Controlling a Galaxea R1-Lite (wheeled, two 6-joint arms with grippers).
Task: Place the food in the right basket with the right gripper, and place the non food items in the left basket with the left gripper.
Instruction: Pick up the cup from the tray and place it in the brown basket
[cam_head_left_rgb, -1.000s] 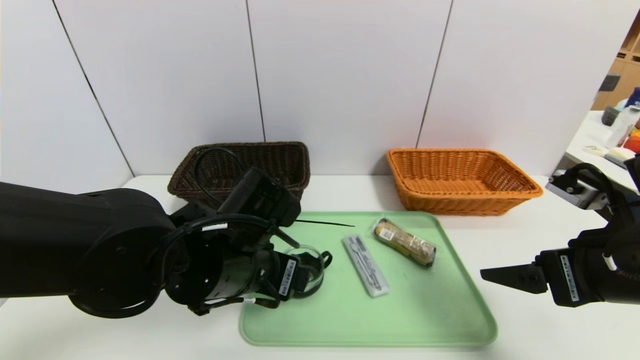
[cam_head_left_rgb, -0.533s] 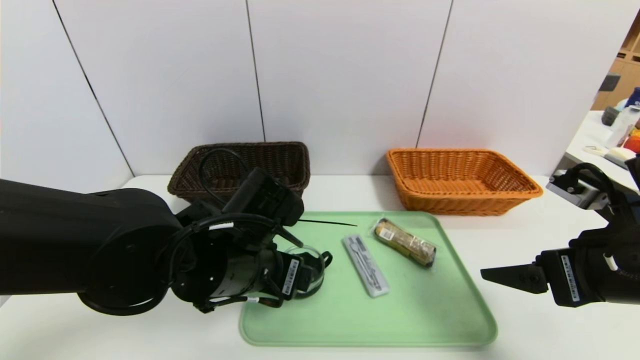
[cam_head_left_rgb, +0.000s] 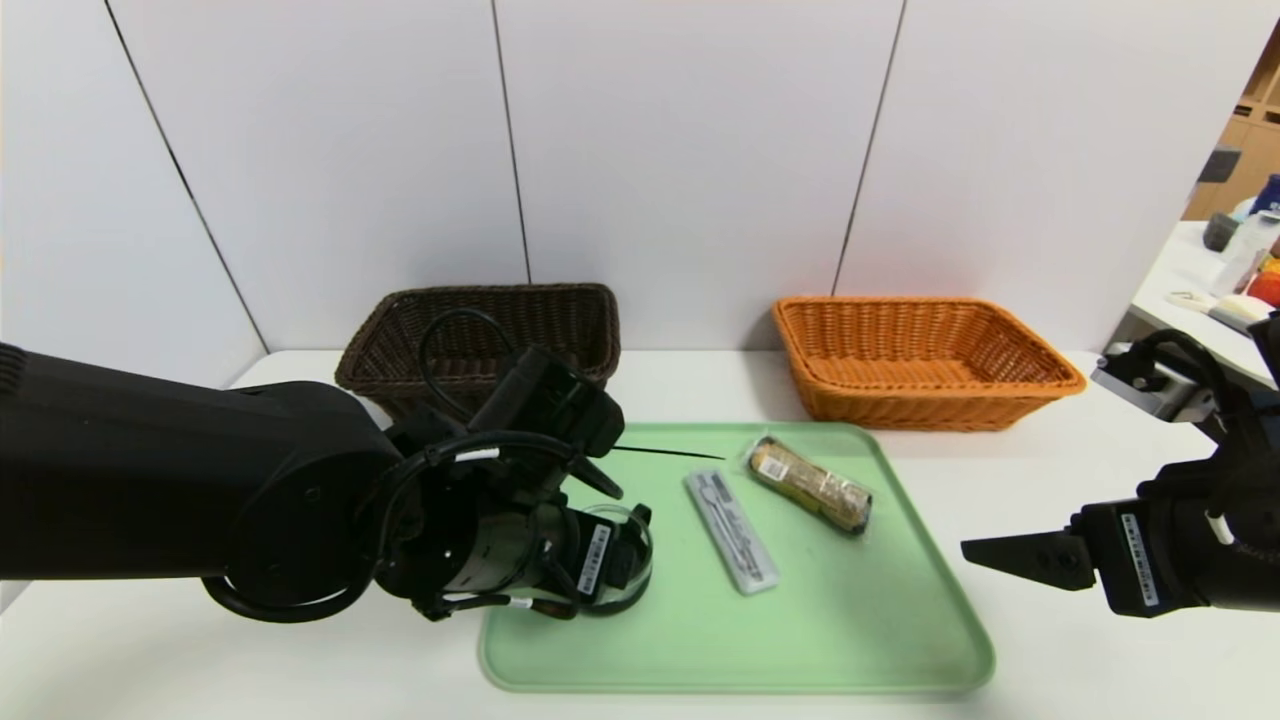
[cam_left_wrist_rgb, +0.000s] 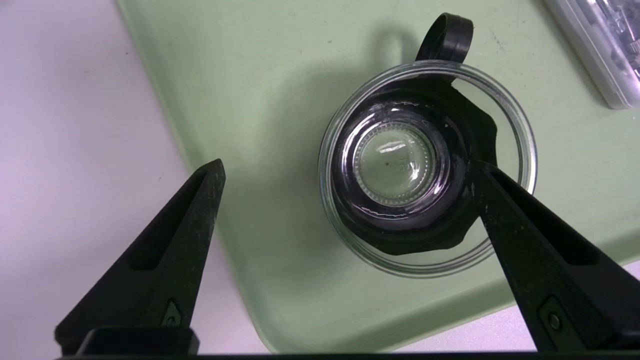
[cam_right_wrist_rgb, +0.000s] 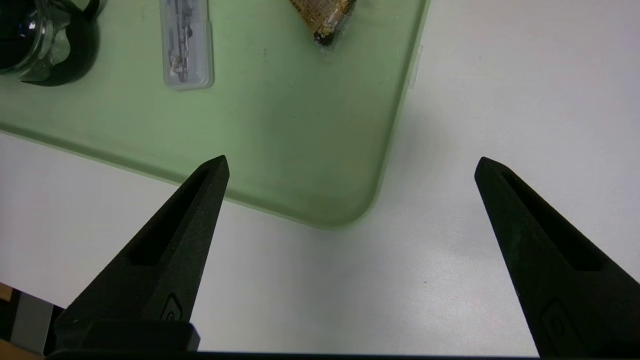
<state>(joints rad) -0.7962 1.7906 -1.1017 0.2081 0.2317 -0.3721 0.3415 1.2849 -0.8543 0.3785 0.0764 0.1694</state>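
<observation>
So the left gripper (cam_left_wrist_rgb: 345, 167) is down over the near-left corner of the green tray (cam_head_left_rgb: 850, 640), fingers spread wide and gripping nothing. In the left wrist view one finger (cam_left_wrist_rgb: 170, 255) sits outside the tray edge over the white bench (cam_head_left_rgb: 1050, 470), and the other finger (cam_left_wrist_rgb: 530, 235) overlaps the rim of the glass jar (cam_left_wrist_rgb: 427, 167); can't tell if it actually touches. The jar stands upright on the tray, clear glass with a black part inside and a black loop (cam_left_wrist_rgb: 445, 35) sticking out past its rim. From the head view the jar (cam_head_left_rgb: 620, 545) is mostly hidden behind the left arm.

The rest of the tray: a clear plastic case (cam_head_left_rgb: 732, 530) lies flat near the middle, just beside the jar but apart from it, and a wrapped food bar (cam_head_left_rgb: 810, 483) lies at an angle toward the far-right part of the tray, near the case without touching.

The dark brown basket (cam_head_left_rgb: 490, 320) sits at the back left of the bench, the orange basket (cam_head_left_rgb: 920, 355) at the back right. Neither shows anything inside.

The right gripper (cam_right_wrist_rgb: 350, 165) hangs off to the right of the tray, over the bare bench near the tray's near-right corner (cam_right_wrist_rgb: 345, 220), fingers wide apart and holding nothing.
</observation>
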